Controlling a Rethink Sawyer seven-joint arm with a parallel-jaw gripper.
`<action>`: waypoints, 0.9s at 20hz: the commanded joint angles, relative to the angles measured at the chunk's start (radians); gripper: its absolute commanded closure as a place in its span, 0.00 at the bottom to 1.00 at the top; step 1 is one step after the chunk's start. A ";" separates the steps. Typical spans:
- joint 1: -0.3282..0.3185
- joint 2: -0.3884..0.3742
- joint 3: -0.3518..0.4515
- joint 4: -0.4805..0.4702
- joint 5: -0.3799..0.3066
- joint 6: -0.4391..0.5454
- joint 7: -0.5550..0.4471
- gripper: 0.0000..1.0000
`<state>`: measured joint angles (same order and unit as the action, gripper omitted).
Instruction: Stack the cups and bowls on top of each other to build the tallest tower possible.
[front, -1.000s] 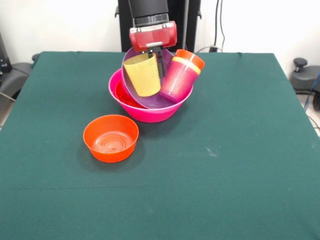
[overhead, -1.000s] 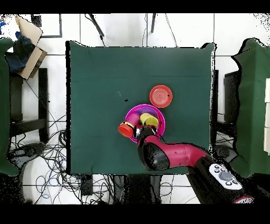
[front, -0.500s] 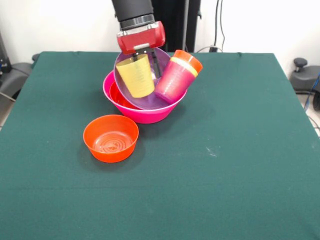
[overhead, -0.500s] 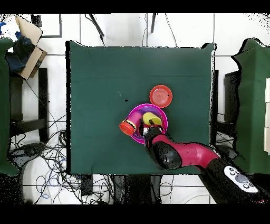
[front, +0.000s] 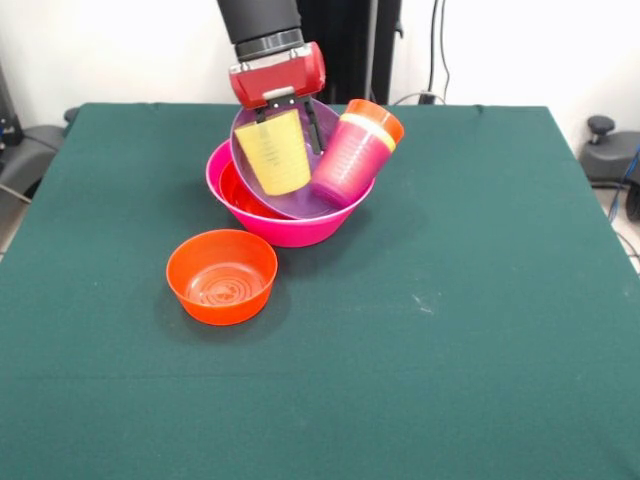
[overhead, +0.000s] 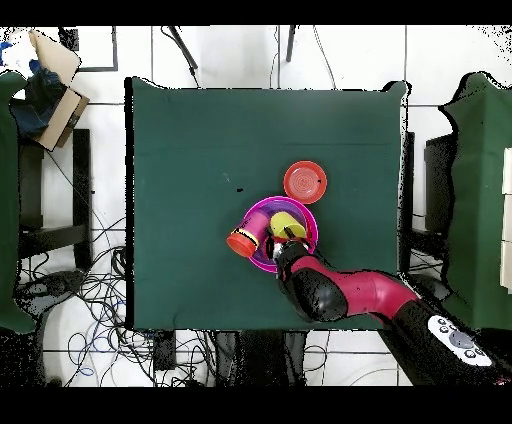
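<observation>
My pincer (front: 288, 118) straddles the light, slippery yellow cup (front: 273, 152) tilted in the purple bowl (front: 330, 195), fingers apart; its rim looks the surest hold.

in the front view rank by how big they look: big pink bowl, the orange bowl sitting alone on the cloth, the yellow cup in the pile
1. Big pink bowl, widest of the three.
2. Lone orange bowl; it sits nearer the camera, which flatters it a little.
3. Yellow cup, clearly the narrowest.
</observation>
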<state>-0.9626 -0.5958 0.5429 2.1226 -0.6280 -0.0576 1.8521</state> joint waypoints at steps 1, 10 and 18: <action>0.047 0.040 0.024 -0.058 -0.079 0.124 -0.033 0.00; -0.053 -0.229 0.182 0.080 0.069 0.295 -0.074 0.00; -0.227 -0.548 0.414 0.202 0.297 0.504 -0.180 0.00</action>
<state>-1.1446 -0.9208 0.7820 2.2253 -0.4427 0.2314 1.8521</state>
